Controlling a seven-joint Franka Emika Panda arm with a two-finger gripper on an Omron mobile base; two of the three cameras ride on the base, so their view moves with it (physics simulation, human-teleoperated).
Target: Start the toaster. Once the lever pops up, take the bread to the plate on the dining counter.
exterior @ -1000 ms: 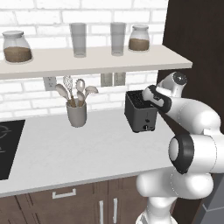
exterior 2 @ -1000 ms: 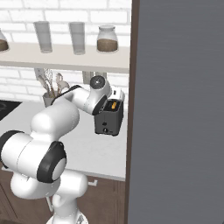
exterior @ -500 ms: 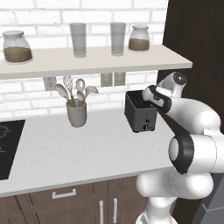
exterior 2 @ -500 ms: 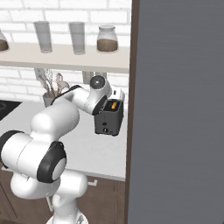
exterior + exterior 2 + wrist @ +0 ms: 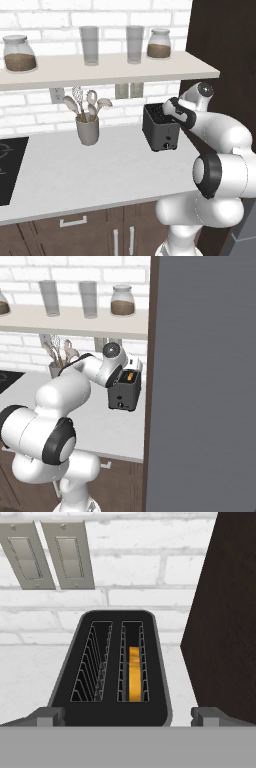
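The dark grey toaster (image 5: 161, 132) stands on the white worktop by the brick wall. Looking straight down in the hand view, the toaster (image 5: 85, 662) shows two slots, and the bread (image 5: 133, 673) sits low in the right slot, looking orange. That slice also shows from the right base view as bread (image 5: 129, 376). My gripper (image 5: 127, 717) hovers just above the toaster's top, open, with one fingertip at each side and nothing between them. From the left, the gripper (image 5: 166, 113) hangs over the slots. The lever is too small to make out. The plate and the dining counter are out of view.
A tall dark cabinet side (image 5: 225, 55) rises close to the toaster's right. A grey utensil holder (image 5: 87, 131) stands to the left, a black cooktop (image 5: 7, 170) beyond it. A shelf (image 5: 100, 70) with jars and glasses hangs overhead. Two wall switches (image 5: 47, 554) sit behind the toaster.
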